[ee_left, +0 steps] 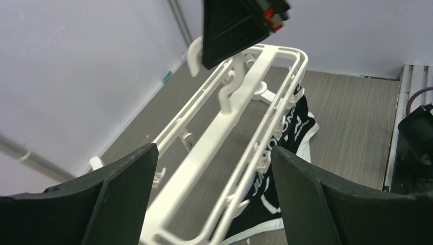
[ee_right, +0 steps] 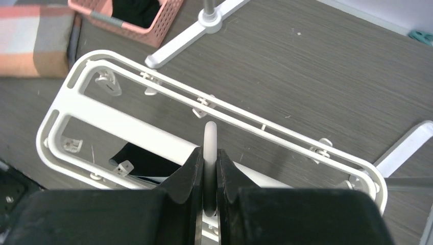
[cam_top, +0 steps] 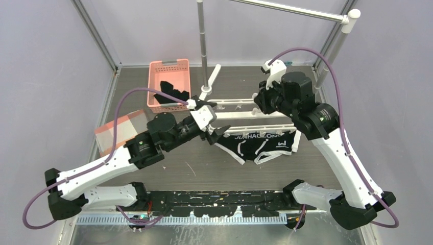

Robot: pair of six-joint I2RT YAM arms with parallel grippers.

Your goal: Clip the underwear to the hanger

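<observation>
The hanger [cam_top: 240,116], a white frame with small clips, hangs level above the table. My right gripper [cam_top: 261,104] is shut on its top hook [ee_right: 209,135], which stands pinched between the black fingers [ee_right: 191,168]. The underwear [cam_top: 258,145], black with white piping and lettering, lies on the table below the frame. It also shows under the frame in the left wrist view [ee_left: 293,130]. My left gripper [cam_top: 216,122] is open at the hanger's left end. The frame's end [ee_left: 204,204] lies between its wide-apart fingers [ee_left: 120,194], touching neither.
A pink basket [cam_top: 169,81] holding a plain black garment [cam_top: 172,93] stands at the back left. A folded orange-striped cloth [cam_top: 118,130] lies just beyond my left arm. The grey rail stand's pole [cam_top: 202,46] and white foot [ee_right: 199,30] rise just behind the hanger.
</observation>
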